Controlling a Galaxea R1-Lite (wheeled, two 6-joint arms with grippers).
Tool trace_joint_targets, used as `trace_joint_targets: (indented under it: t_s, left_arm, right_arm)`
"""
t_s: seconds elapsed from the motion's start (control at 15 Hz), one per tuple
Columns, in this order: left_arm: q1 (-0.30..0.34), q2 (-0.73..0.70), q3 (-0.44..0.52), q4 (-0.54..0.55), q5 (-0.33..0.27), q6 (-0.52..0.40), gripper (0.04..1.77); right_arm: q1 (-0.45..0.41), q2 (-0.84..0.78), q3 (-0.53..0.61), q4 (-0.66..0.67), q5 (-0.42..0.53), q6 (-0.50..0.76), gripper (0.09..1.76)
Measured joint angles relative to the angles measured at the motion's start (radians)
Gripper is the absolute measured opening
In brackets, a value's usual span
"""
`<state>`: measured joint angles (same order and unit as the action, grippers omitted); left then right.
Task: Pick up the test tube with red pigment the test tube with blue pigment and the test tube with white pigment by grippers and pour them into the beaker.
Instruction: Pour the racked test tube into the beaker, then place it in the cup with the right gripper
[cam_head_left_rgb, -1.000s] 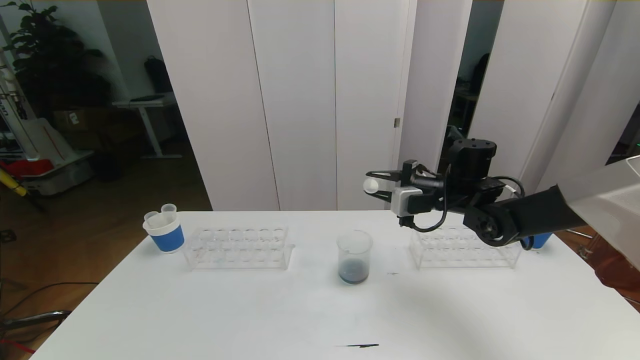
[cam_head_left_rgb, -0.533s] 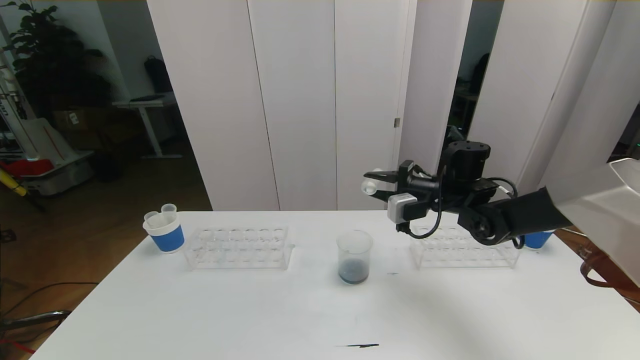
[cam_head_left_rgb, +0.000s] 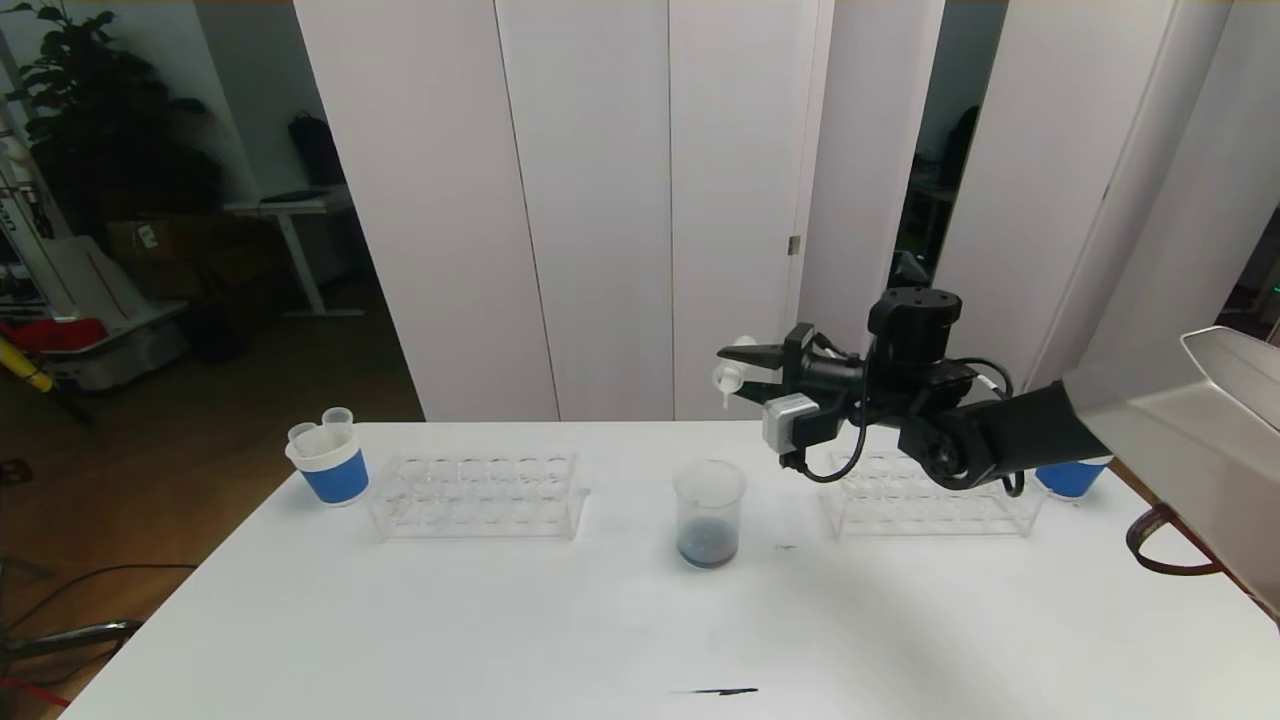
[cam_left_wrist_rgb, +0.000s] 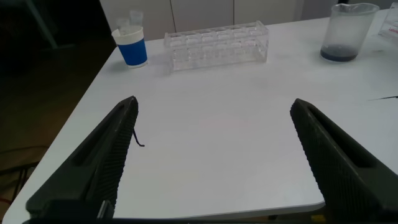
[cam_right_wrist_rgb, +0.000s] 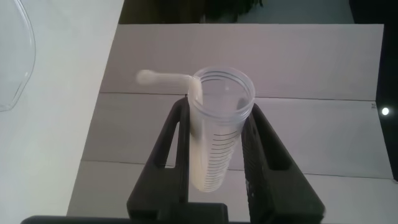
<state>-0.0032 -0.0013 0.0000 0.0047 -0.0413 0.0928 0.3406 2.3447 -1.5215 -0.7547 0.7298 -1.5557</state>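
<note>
1. Beaker (cam_head_left_rgb: 709, 513) is standing upright on the white table (cam_head_left_rgb: 500, 620), holding a shallow layer of dark blue-grey liquid at its bottom.
2. Right gripper (cam_head_left_rgb: 738, 368) is hanging in the air above the beaker and slightly to its right, reaching in from the right side.
3. Its fingers are clamping the test tube with white pigment (cam_right_wrist_rgb: 217, 127) between them; the tube is lying tipped over, its open mouth pointing out past the fingertips.
4. Milky white liquid (cam_right_wrist_rgb: 163, 79) is spilling over the tube's rim in a thin stream, and in the head view a pale trickle is hanging below the tube, above the beaker.
5. Left gripper (cam_left_wrist_rgb: 214, 155) is sitting low, near the table edge closest to the robot, well apart from the beaker, its two dark fingers spread wide with nothing between them.
6. Clear tube rack (cam_head_left_rgb: 478, 494) is standing to the left of the beaker, and a blue-sleeved paper cup (cam_head_left_rgb: 327, 463) holding tubes is standing farther left.
7. Second clear rack (cam_head_left_rgb: 925, 505) is standing to the right of the beaker, partly behind the right arm.
</note>
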Motion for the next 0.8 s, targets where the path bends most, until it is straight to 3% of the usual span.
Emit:
trace_joint_targets:
  t_s: [0.8]
  left_arm:
    - [0.0,0.0,0.0,0.0,0.0,0.0,1.75]
  right_arm:
    - [0.006,0.021,-0.046,0.003,0.012,-0.097,0.57]
